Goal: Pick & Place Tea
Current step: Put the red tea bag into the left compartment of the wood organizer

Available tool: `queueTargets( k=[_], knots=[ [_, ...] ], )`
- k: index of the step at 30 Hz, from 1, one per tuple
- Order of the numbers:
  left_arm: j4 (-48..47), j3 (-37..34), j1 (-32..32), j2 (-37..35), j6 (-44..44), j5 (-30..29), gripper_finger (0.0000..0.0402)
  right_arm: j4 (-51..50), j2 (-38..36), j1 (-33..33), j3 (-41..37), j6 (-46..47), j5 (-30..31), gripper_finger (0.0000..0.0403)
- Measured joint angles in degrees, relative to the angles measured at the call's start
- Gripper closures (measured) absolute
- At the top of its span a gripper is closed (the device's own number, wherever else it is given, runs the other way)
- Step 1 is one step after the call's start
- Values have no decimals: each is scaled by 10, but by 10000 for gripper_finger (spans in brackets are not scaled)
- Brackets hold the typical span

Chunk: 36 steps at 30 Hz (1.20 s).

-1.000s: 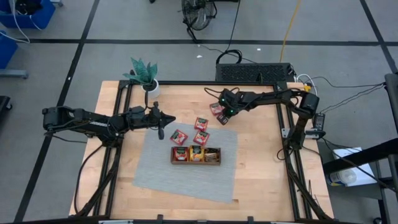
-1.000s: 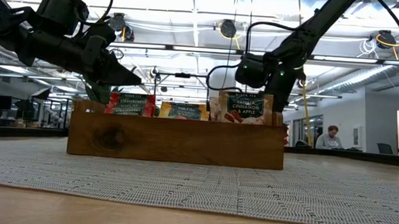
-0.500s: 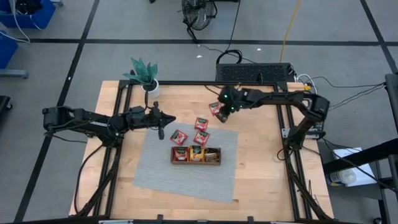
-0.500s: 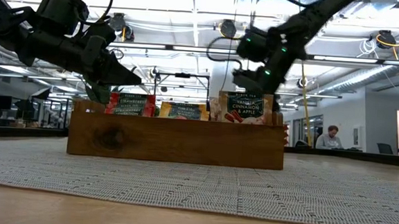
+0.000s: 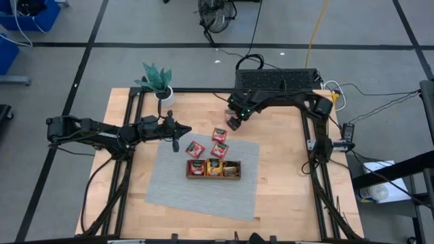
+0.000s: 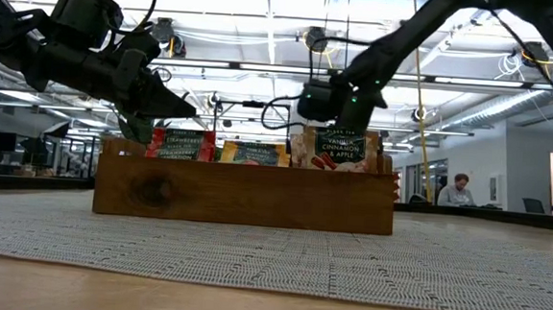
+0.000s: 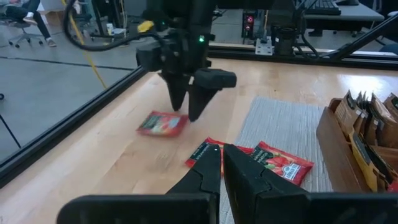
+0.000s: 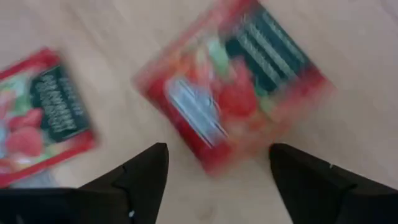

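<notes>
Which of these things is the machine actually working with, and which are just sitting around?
Part of the job:
red sachets, one under the right gripper
sachets in the tray
right gripper, open
left gripper, waiting above the mat

Just around:
grey mat
potted plant
table

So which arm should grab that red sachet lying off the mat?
Right. Its tool hangs open directly over the red sachet on the bare wood. The left tool is shut and sits farther off, near the mat's corner.
</notes>
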Motion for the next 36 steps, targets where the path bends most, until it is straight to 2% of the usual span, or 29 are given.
queueTargets(
  k=[7,11,14,18,22,25,30,31,36],
  knots=[
    [-5,0,0,0,0,0,376,-20,31,-2,-1,-5,-11,176],
    [-10,0,0,0,0,0,376,-6,3,-4,-1,-45,-8,202],
    [-11,0,0,0,0,0,376,28,-26,-4,-7,-50,-3,204],
    [-10,0,0,0,0,0,376,137,-51,-4,-1,-49,-5,198],
    [-9,0,0,0,0,0,376,154,-29,0,14,-74,-31,203],
    [-9,0,0,0,3,0,376,154,-12,1,17,-87,-36,240],
    [-8,0,0,0,3,-5,376,162,12,1,19,-113,-39,374],
    [-8,0,0,0,3,-5,376,163,14,1,19,-119,-40,388],
    [-7,0,0,0,3,-6,376,159,26,-2,22,-135,-38,399]
  ],
)
